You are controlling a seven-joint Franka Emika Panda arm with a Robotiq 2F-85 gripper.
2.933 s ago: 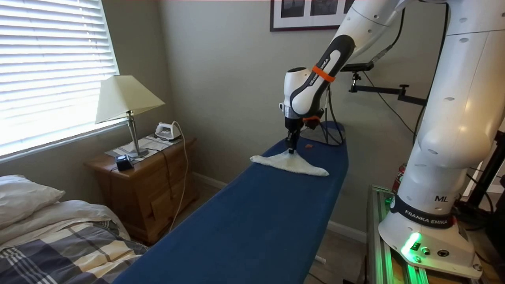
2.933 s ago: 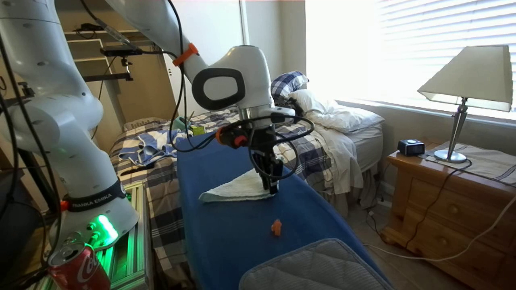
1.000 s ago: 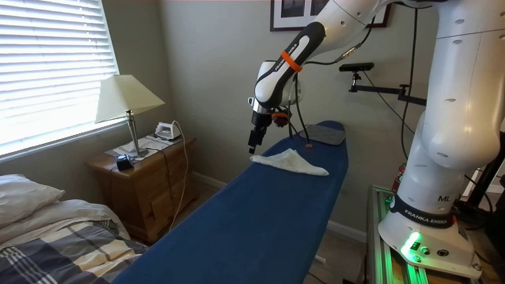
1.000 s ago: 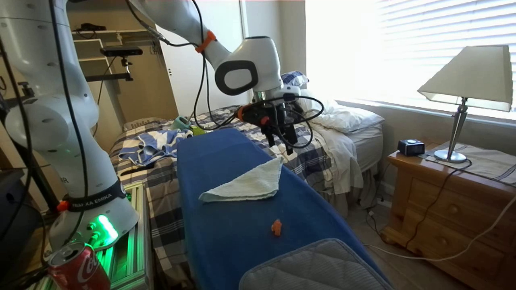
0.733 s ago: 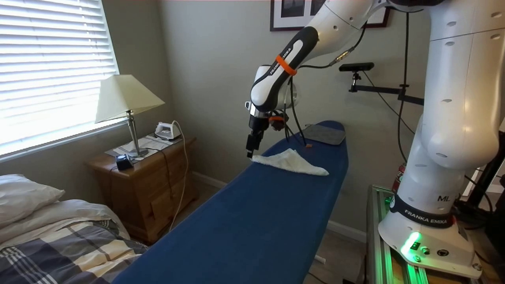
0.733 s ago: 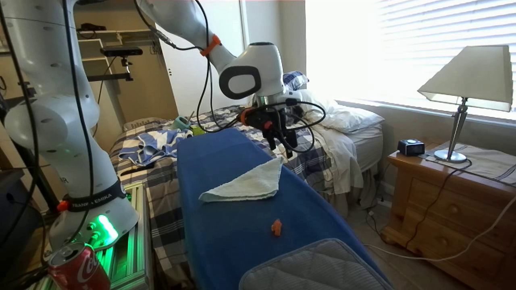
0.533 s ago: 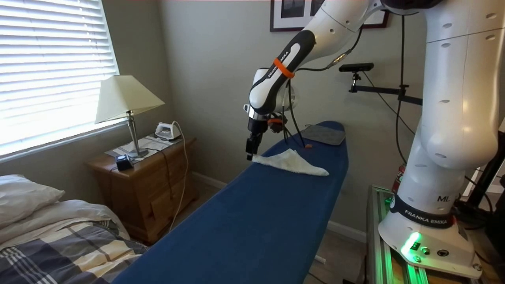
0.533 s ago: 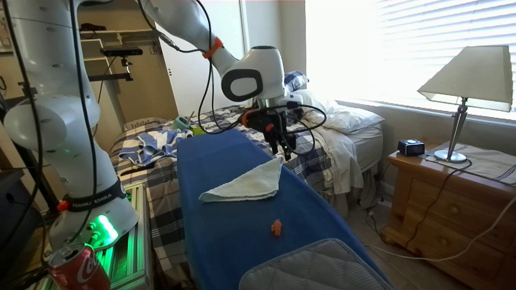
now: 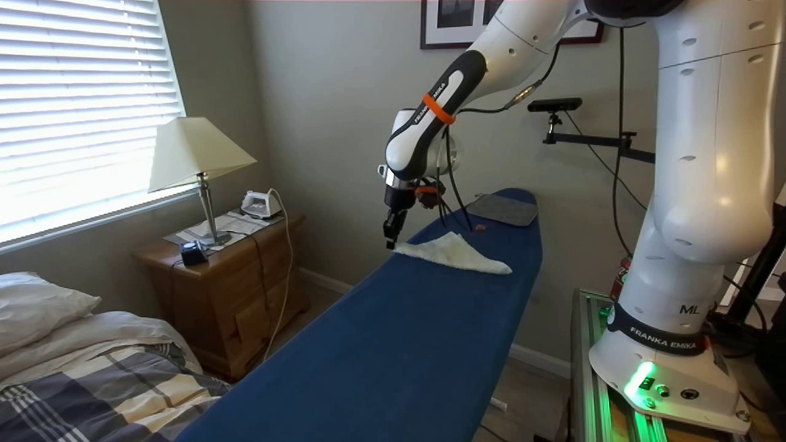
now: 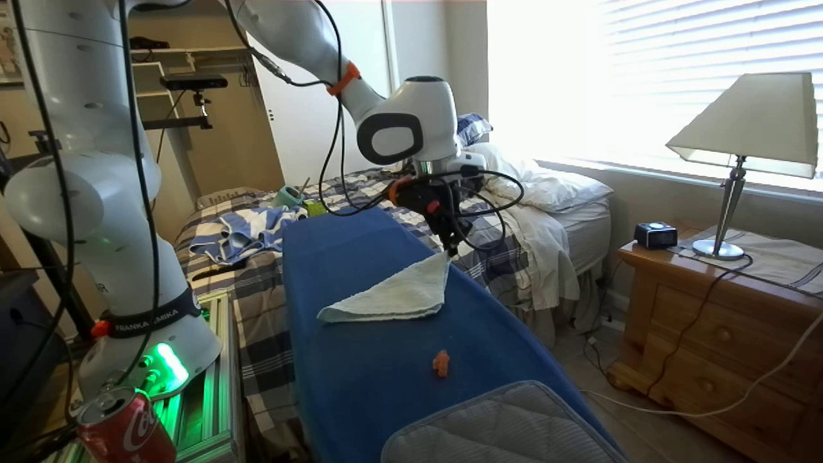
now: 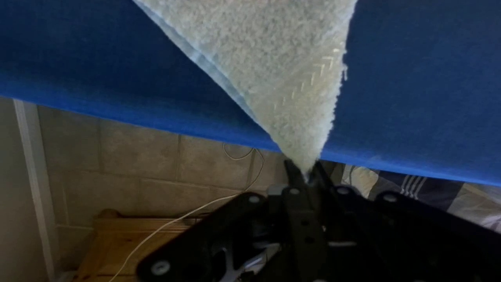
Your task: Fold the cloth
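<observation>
The arm (image 9: 522,49) stands beside one long edge of the ironing board (image 9: 368,368) and reaches across to the opposite long edge, on the side of the nightstand (image 9: 215,307). Its forearm slopes down, and the gripper (image 11: 305,169) points downward with a slight tilt, its tips right at that edge. In the wrist view the two fingers are drawn close together, with one corner of the cloth (image 11: 274,51) pinched between them; the tips are dark and blurred, so how much fabric they have caught is hard to say.

The cloth lies as a white, fluffy triangle near the board's narrow end. Its pinched corner shows past the nightstand-side edge in the wrist view; another corner points toward the arm-side edge and stops short of it. A pale bluish strip runs along one side, with a stitched band close to the held corner. A small orange piece (image 10: 441,364) sits between the cloth and the grey pad (image 9: 500,210) at the narrow end.
</observation>
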